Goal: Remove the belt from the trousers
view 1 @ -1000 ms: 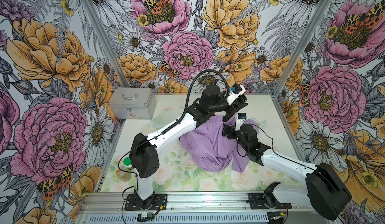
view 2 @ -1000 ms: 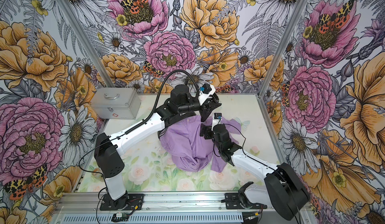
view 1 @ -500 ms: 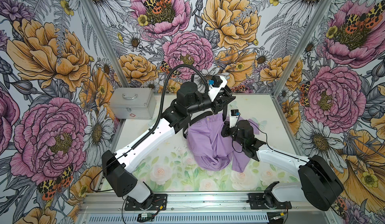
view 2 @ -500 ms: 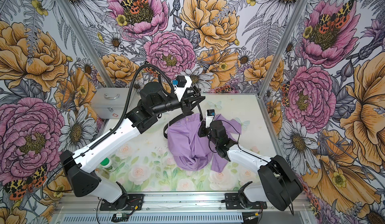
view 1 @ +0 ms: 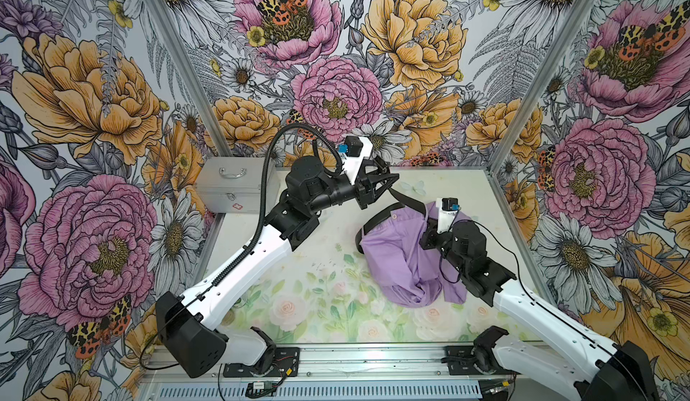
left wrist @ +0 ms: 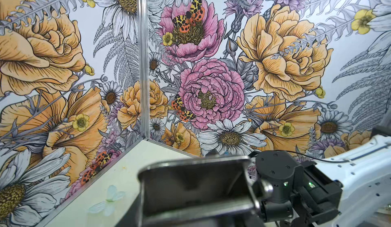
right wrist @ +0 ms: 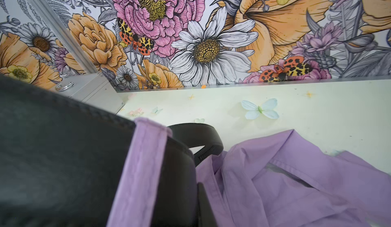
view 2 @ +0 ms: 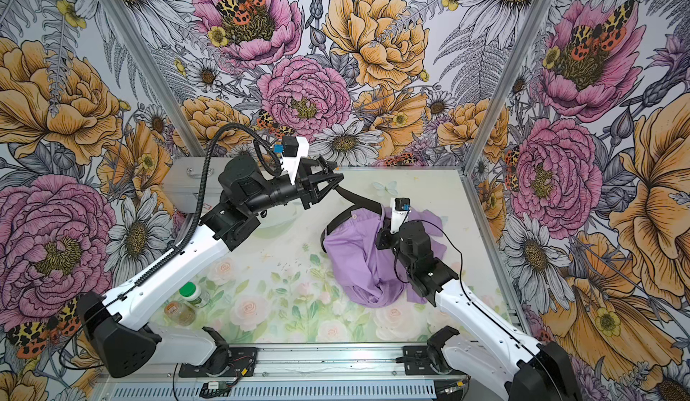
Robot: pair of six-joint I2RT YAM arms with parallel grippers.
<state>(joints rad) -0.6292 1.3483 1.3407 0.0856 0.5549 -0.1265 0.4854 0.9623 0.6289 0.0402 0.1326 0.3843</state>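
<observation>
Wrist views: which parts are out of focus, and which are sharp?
Right wrist view: the belt, very close, is blurred, the trousers slightly soft, the wall sharp. Left wrist view: the metal frame, very close, is blurred, the wall sharp.

Silver metal case [view 1: 233, 186], green-lidded jar [view 2: 193, 295], brown-lidded jar [view 2: 178, 312].

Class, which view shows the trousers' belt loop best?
The right wrist view: the lilac belt loop wraps the black belt close up. In both top views it cannot be made out; the left wrist view misses it.
</observation>
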